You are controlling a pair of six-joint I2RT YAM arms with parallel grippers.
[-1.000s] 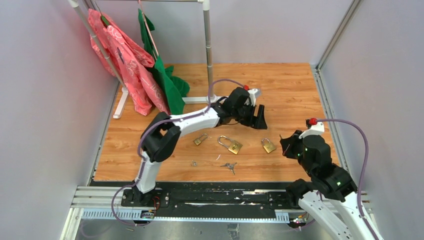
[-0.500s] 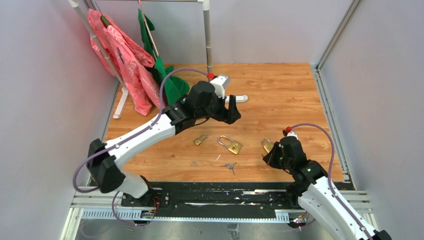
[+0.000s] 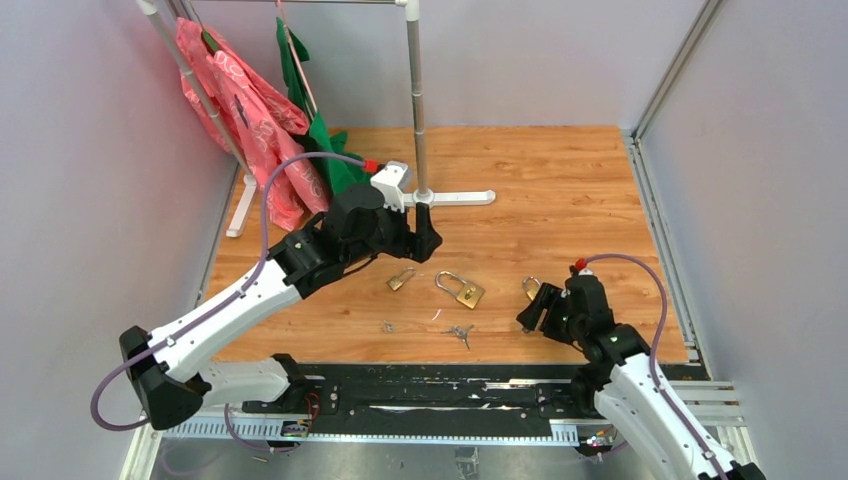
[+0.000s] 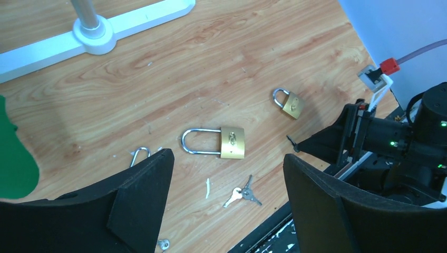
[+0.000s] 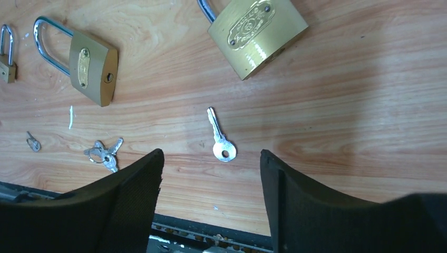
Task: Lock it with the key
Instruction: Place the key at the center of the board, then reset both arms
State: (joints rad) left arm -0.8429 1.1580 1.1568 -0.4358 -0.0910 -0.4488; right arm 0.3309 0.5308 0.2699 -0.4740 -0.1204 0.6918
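Observation:
Three brass padlocks lie on the wooden floor: a long-shackle padlock [image 3: 462, 290] [image 4: 221, 142] [image 5: 92, 66] with its shackle up, a wide padlock [image 3: 537, 291] [image 5: 256, 32] [image 4: 290, 104], and a small padlock [image 3: 401, 279]. A single silver key [image 5: 221, 142] lies flat just ahead of my right gripper [image 5: 211, 158] [image 3: 532, 314], which is open and empty, low over the floor beside the wide padlock. A key bunch [image 3: 460, 333] [image 4: 242, 193] [image 5: 104, 153] lies near the front edge. My left gripper [image 4: 226, 168] [image 3: 418, 242] hovers open and empty above the long-shackle padlock.
A white clothes rack [image 3: 415, 100] with pink and green garments [image 3: 250, 120] stands at the back left; its foot [image 4: 95, 34] lies behind the padlocks. A tiny metal piece [image 5: 32, 141] lies left of the key bunch. The black rail [image 3: 420, 385] borders the front.
My left arm has swung left and nearer, now over the padlocks. My right gripper dropped to the floor beside the wide padlock and went from shut to open.

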